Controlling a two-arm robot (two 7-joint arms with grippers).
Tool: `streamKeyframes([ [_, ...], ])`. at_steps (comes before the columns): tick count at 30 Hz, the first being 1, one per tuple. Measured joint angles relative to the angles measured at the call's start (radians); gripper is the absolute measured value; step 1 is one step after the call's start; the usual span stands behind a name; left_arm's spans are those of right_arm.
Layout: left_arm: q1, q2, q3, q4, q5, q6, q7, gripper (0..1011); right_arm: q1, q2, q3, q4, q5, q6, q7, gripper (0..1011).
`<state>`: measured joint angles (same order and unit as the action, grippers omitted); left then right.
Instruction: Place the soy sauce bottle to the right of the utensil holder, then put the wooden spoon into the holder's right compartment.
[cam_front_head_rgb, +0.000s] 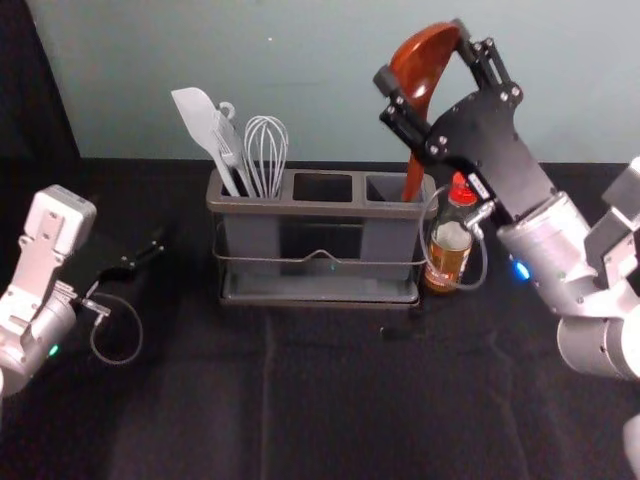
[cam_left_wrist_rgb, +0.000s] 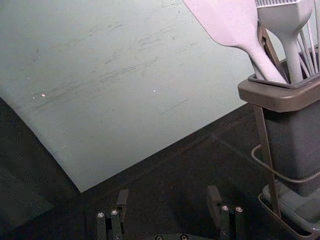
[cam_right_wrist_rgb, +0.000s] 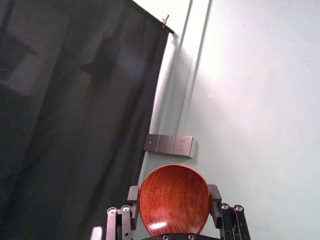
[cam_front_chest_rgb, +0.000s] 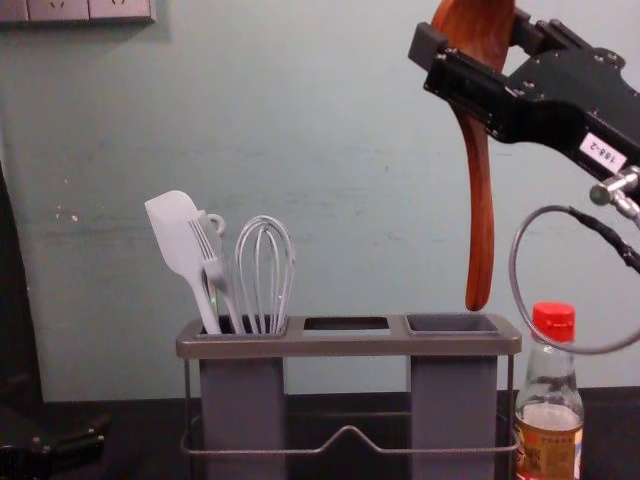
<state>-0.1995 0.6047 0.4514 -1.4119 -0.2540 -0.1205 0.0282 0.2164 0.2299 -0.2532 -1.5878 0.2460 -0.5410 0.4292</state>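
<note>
My right gripper (cam_front_head_rgb: 424, 88) is shut on the bowl of the wooden spoon (cam_front_head_rgb: 418, 75), high over the holder's right end. In the chest view the right gripper (cam_front_chest_rgb: 474, 58) holds the spoon (cam_front_chest_rgb: 480, 210) upright, handle down, its tip just above the right compartment (cam_front_chest_rgb: 452, 323). Between the right wrist view's gripper (cam_right_wrist_rgb: 174, 204) fingers sits the spoon's bowl (cam_right_wrist_rgb: 175, 200). The soy sauce bottle (cam_front_head_rgb: 450, 238) stands right beside the utensil holder (cam_front_head_rgb: 320, 208). My left gripper (cam_front_head_rgb: 150, 256) is idle left of the holder; its wrist view shows the gripper (cam_left_wrist_rgb: 167, 200) open.
A grey spatula (cam_front_chest_rgb: 176, 232), a fork-like utensil (cam_front_chest_rgb: 212, 258) and a whisk (cam_front_chest_rgb: 265, 270) stand in the holder's left compartment. The wall (cam_front_head_rgb: 330, 80) rises behind the black-covered table (cam_front_head_rgb: 320, 400). A cable loop (cam_front_chest_rgb: 520, 270) hangs from the right arm near the bottle.
</note>
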Motion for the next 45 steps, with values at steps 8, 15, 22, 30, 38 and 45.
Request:
streamKeyframes([
  [8,0.0,0.0,0.0,0.0,0.0,0.0,0.0,1000,0.059,-0.027,0.006,0.09,0.034,-0.014,0.023,837],
  [15,0.0,0.0,0.0,0.0,0.0,0.0,0.0,1000,0.079,-0.043,0.004,0.146,0.039,-0.023,0.031,837],
  [22,0.0,0.0,0.0,0.0,0.0,0.0,0.0,1000,0.087,-0.055,-0.004,0.216,0.03,-0.044,0.041,837],
  [30,0.0,0.0,0.0,0.0,0.0,0.0,0.0,1000,0.089,-0.064,-0.014,0.299,0.023,-0.077,0.059,837],
  [38,0.0,0.0,0.0,0.0,0.0,0.0,0.0,1000,0.095,-0.078,-0.011,0.37,0.055,-0.123,0.093,836],
  [45,0.0,0.0,0.0,0.0,0.0,0.0,0.0,1000,0.094,-0.084,-0.006,0.389,0.059,-0.133,0.104,836],
])
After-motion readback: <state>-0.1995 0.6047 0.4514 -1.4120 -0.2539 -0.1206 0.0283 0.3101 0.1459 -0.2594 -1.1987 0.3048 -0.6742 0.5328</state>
